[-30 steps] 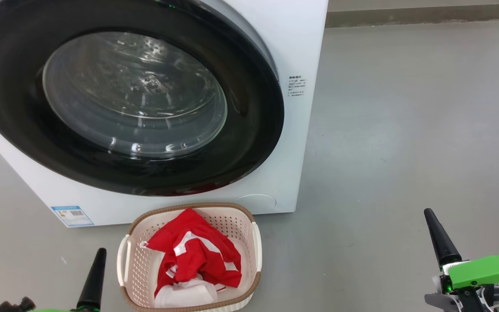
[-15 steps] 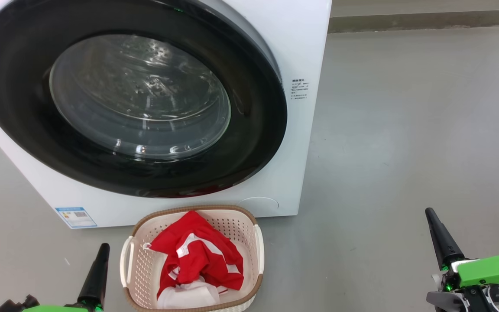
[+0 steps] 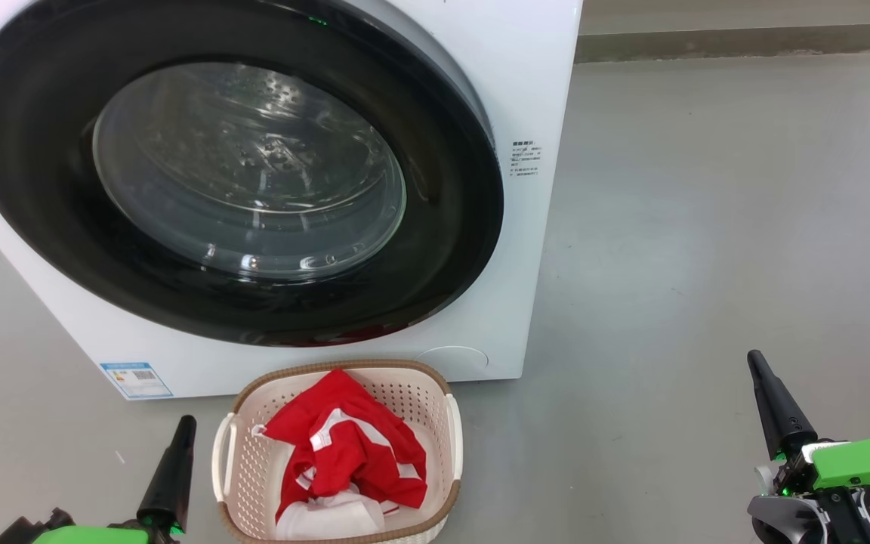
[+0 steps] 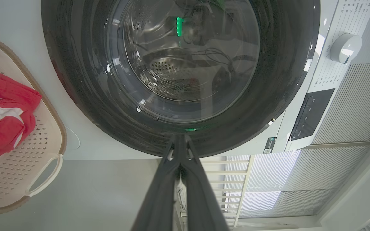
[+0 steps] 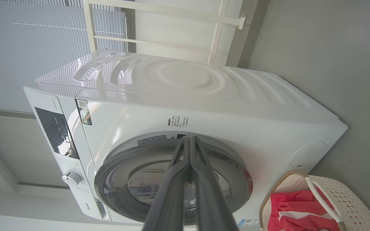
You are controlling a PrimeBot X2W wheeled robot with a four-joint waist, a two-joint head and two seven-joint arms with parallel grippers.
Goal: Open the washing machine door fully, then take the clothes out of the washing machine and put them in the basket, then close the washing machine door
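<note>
Clothes (image 3: 344, 453) lie in the basket (image 3: 424, 412) — just beside the left fingers (image 3: 168, 476), untouched.

head view down from above; wrist views low, sideways; shared: washing machine door (image 3: 239, 174)

left gripper (image 3: 185, 425): long dark tapered fingers, bright green housing, lower left of the frame.
right gripper (image 3: 755, 360): same dark fingers, green housing, grey bracket, black cables, lower right.

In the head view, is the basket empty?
No, the red clothes with white parts lie piled inside the cream perforated basket, which stands on the floor in front of the washing machine.
</note>
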